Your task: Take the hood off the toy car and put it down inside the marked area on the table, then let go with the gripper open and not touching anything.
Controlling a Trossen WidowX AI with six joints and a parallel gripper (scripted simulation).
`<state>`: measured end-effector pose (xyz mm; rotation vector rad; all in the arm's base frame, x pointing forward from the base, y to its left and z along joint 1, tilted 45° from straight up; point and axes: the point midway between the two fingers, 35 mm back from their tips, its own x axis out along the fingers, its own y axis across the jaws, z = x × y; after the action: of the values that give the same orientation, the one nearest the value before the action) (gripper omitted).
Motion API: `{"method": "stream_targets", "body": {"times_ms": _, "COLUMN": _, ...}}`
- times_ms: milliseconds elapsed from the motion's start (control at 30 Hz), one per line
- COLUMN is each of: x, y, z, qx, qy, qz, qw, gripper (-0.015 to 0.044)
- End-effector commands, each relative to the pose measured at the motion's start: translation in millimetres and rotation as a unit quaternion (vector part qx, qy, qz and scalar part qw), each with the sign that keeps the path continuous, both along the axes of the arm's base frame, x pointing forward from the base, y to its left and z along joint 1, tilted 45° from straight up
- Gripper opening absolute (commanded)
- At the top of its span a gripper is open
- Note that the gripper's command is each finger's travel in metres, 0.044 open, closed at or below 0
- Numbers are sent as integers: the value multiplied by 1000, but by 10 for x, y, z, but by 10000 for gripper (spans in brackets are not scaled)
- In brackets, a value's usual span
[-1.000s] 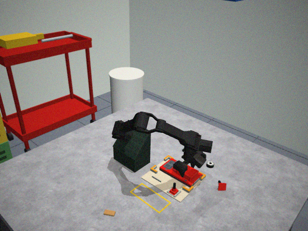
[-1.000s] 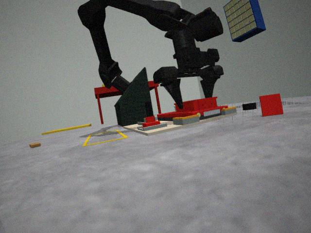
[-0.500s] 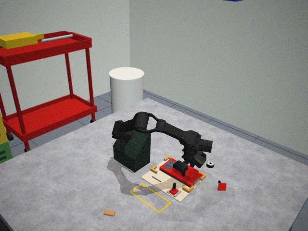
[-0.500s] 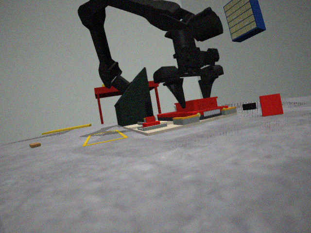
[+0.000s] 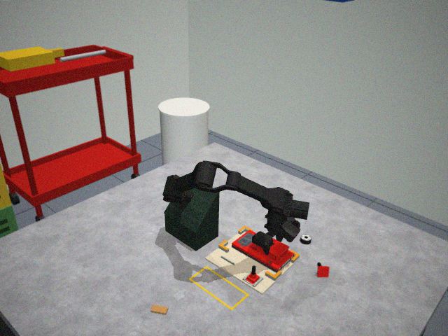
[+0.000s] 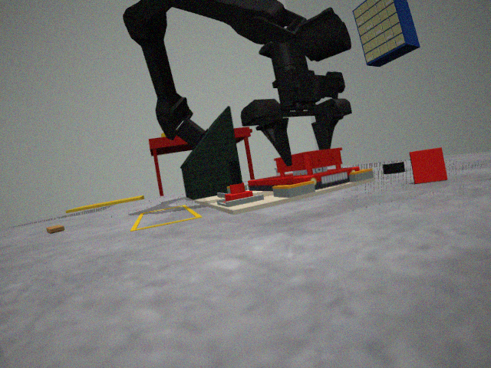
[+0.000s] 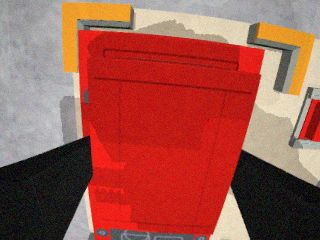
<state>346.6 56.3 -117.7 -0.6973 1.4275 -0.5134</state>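
Note:
The red toy car [image 5: 240,246] [image 6: 301,179] sits on a beige baseplate [image 5: 224,258] [image 6: 238,208] [image 7: 267,107] between orange corner brackets. Its hood [image 6: 313,158] [image 7: 174,107] is a raised red block on top of the car. My gripper [image 5: 265,246] [image 6: 307,156] [image 7: 164,148] reaches down over the car, with one finger on each side of the hood, shut on it. The hood is lifted slightly off the car. The marked area [image 5: 227,281] [image 6: 166,224], a yellow rectangle outline, lies on the table in front of the baseplate.
A red fixture with a black lever [image 5: 253,277] [image 6: 238,192] stands on the baseplate's near corner. A small red cube [image 5: 323,271] [image 6: 427,165], a wheel [image 5: 306,239] [image 6: 393,168] and an orange chip [image 5: 159,309] [image 6: 54,228] lie on the table. The arm's dark green base [image 5: 193,220] stands behind.

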Motion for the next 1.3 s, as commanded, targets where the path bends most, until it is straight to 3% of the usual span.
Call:
{"method": "stream_targets", "body": {"times_ms": 0, "x": 10, "y": 29, "z": 23, "qx": 3, "qy": -3, "qz": -3, "qw": 1000, "gripper": 0}}
{"method": "stream_targets", "body": {"times_ms": 800, "x": -7, "y": 144, "z": 134, "qx": 4, "qy": -3, "qz": -3, "qw": 1000, "gripper": 0}}
{"method": "stream_targets", "body": {"times_ms": 1267, "x": -56, "y": 396, "z": 416, "qx": 1, "qy": 3, "qz": 2, "qw": 1000, "gripper": 0}}
